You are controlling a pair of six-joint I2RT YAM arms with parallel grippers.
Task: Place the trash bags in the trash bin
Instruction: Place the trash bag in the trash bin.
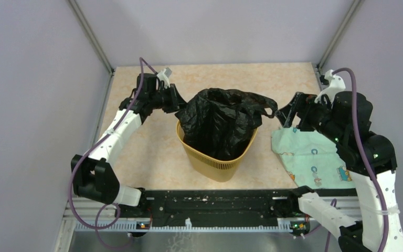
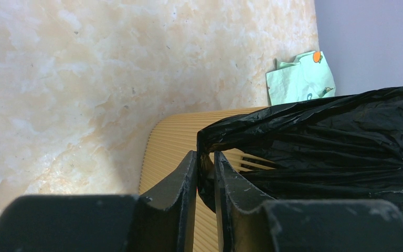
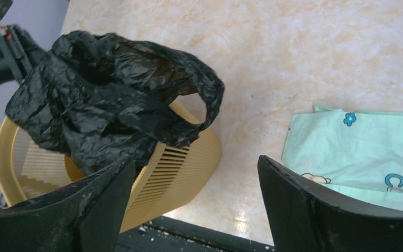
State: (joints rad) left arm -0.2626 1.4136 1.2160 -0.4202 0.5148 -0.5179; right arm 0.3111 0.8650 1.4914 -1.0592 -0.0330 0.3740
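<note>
Trash bag (image 1: 220, 123) draped into trash bin (image 1: 215, 167), bulging above rim. Left gripper (image 2: 205, 157) pinches bag edge, left of bin. Right gripper (image 3: 195, 163) spread wide, empty, right of bin.

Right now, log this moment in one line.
left gripper shut on trash bag | right gripper open | trash bag partly in trash bin
</note>
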